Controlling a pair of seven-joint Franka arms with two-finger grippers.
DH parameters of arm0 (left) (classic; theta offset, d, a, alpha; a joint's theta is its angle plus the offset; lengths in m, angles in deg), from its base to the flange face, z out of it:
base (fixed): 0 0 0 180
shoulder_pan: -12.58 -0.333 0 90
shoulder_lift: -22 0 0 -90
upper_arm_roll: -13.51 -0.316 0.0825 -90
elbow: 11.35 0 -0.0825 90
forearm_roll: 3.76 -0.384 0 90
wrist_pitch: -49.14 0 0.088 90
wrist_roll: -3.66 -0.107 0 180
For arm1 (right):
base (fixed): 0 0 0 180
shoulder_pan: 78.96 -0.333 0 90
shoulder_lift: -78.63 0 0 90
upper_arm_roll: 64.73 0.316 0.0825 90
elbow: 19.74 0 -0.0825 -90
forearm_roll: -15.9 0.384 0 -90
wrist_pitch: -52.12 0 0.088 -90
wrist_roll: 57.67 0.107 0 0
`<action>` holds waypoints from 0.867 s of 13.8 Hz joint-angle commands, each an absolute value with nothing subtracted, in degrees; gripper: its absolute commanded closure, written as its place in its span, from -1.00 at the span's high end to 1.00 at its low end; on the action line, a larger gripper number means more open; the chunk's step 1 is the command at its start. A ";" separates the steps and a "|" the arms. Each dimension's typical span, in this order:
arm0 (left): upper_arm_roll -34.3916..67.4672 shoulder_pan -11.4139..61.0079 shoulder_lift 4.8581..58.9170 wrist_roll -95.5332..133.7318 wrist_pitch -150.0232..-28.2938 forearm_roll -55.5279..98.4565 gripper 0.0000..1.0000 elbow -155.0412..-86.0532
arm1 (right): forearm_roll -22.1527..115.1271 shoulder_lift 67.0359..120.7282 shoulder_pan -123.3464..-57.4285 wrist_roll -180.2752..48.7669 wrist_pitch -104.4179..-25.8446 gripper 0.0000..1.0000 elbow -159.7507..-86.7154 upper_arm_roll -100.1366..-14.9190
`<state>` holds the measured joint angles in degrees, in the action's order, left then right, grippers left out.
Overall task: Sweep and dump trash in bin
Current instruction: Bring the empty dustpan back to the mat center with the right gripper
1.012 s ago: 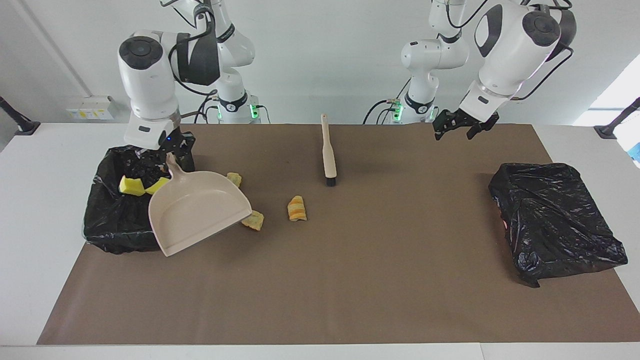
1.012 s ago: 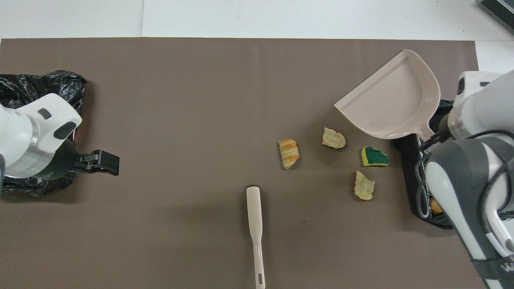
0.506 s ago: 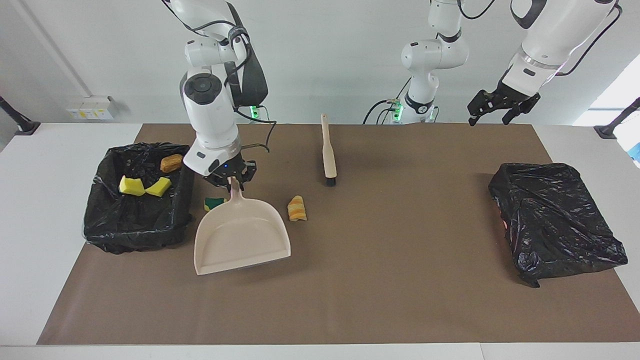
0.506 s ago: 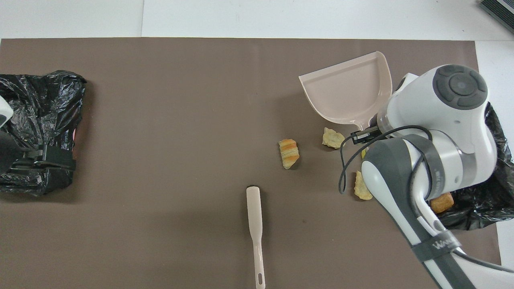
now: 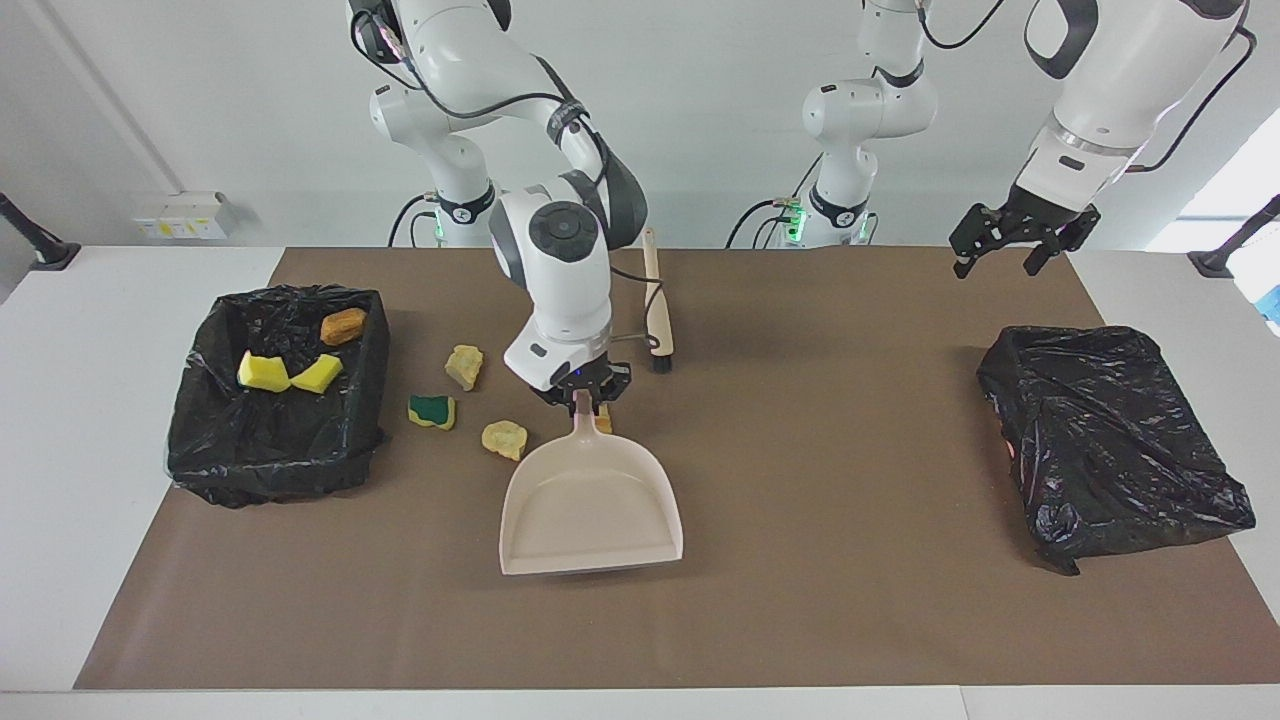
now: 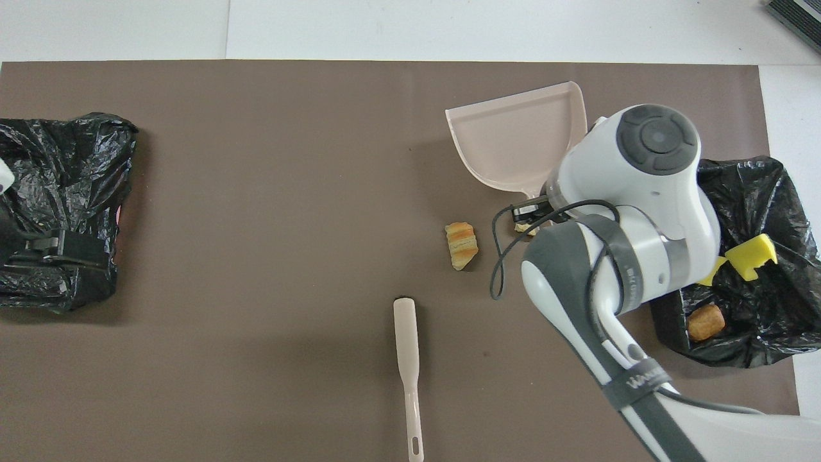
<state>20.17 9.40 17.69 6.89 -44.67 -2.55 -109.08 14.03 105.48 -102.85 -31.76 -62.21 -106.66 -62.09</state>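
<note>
My right gripper (image 5: 583, 398) is shut on the handle of the beige dustpan (image 5: 590, 510), whose pan slopes down toward the mat with its mouth facing away from the robots. In the overhead view the dustpan (image 6: 513, 138) shows beside the right arm. A striped bread-like lump (image 6: 462, 244) lies by the gripper. Two tan lumps (image 5: 464, 365) (image 5: 504, 438) and a green-and-yellow sponge (image 5: 432, 410) lie between dustpan and bin. The black-lined bin (image 5: 270, 470) holds two yellow sponge bits (image 5: 264, 372) and a brown lump (image 5: 343, 325). My left gripper (image 5: 1015, 240) hangs open, holding nothing, in the air at the left arm's end.
The beige brush (image 5: 655, 300) lies on the brown mat near the robots, bristles pointing away from them. A second black bag (image 5: 1110, 440) sits at the left arm's end of the table. The bin (image 6: 770, 186) stands at the right arm's end.
My right arm has carried the dustpan from over the bin toward the middle of the mat and turned it. The left gripper has risen and drawn back toward its end.
</note>
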 commanded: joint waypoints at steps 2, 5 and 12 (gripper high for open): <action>20.54 8.98 25.15 6.38 -46.31 -3.23 1.00 -100.76 | 15.11 117.46 -106.38 -22.53 -63.01 -1.00 -92.71 -62.09; 20.54 8.98 26.92 6.21 -46.40 -3.41 1.00 -98.36 | 15.11 119.06 -108.23 -21.28 -65.75 -1.00 -93.13 -62.18; 20.63 10.03 26.23 6.47 -46.40 -3.32 1.00 -99.15 | 15.54 109.93 -107.97 -22.07 -62.34 1.00 -101.47 -62.09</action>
